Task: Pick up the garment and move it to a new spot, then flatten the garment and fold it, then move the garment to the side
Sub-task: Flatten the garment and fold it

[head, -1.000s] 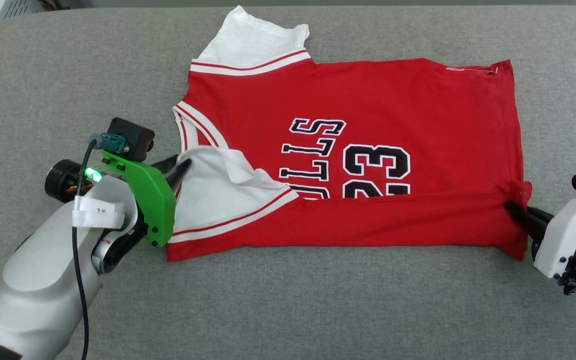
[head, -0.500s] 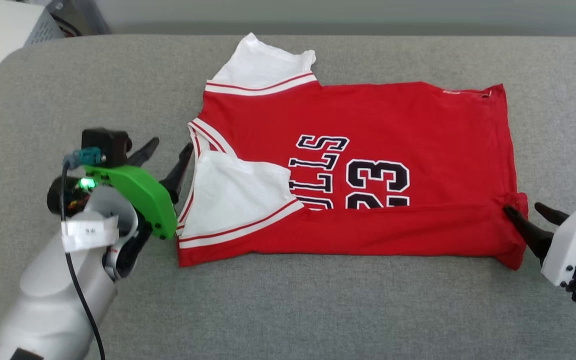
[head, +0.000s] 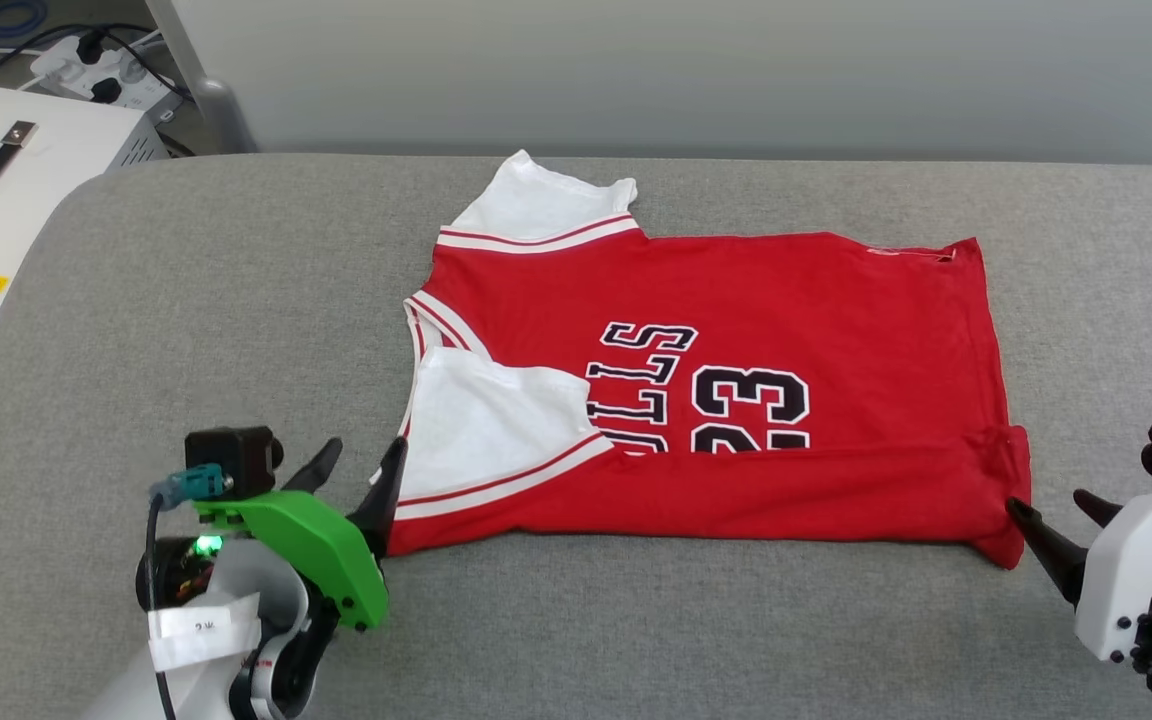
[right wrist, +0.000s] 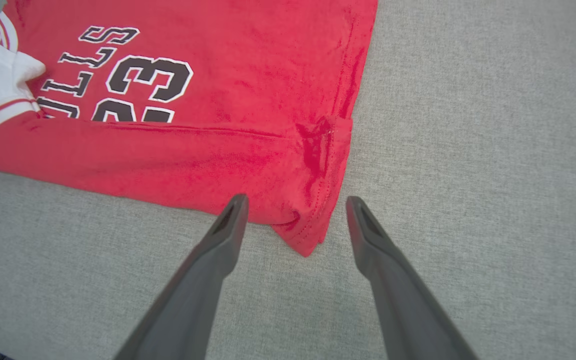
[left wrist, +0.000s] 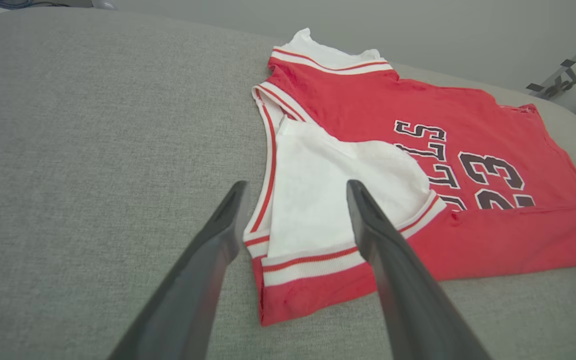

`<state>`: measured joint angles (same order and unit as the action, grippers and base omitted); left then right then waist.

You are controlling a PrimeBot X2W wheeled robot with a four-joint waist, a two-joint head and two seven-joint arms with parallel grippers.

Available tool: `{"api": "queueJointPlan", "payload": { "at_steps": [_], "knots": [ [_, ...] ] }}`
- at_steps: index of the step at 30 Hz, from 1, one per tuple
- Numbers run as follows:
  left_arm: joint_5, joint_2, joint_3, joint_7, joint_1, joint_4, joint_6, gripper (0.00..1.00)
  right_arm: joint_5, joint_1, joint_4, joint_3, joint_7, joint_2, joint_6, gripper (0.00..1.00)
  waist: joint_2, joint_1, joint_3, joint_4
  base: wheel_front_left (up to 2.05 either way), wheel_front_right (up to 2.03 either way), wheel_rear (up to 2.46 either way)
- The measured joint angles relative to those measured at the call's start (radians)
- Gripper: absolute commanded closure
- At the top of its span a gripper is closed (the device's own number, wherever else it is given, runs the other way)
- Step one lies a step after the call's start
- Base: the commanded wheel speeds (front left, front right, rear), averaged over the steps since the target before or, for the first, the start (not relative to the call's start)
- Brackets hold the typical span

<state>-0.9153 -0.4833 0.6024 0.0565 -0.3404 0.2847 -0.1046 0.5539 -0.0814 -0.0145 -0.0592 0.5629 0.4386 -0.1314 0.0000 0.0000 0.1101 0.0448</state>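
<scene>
1. We find the garment (head: 736, 400) at frame centre on the tabletop (head: 236, 300), long axis left to right.
2. Left fingers (head: 386, 490), spread and empty, sit beside its lower-left corner; right fingers (head: 1041, 545), likewise, beside its lower-right corner.

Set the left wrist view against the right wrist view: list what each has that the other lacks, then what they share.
Left wrist: the open left gripper and the garment's far white sleeve. Right wrist: the open right gripper at the near hem corner. Both: the 23 print, the folded-in sleeve, the grey surface.
</scene>
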Motion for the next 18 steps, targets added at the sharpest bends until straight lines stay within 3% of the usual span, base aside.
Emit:
{"api": "queueJointPlan", "payload": {
  "at_steps": [9,18],
  "knots": [
    [-0.01,-0.059,0.04,-0.149,0.085,-0.117,-0.105,0.0,-0.119,0.065,0.132,0.095,0.137,-0.128,0.0,0.0,0.0,0.0,0.034,-0.012,0.0,0.0,0.0],
    [-0.008,-0.07,0.041,-0.193,0.082,-0.111,-0.157,0.0,-0.147,0.068,0.21,0.112,0.172,-0.171,0.0,0.0,0.0,0.0,0.103,-0.037,0.0,0.0,0.0]
  ]
}}
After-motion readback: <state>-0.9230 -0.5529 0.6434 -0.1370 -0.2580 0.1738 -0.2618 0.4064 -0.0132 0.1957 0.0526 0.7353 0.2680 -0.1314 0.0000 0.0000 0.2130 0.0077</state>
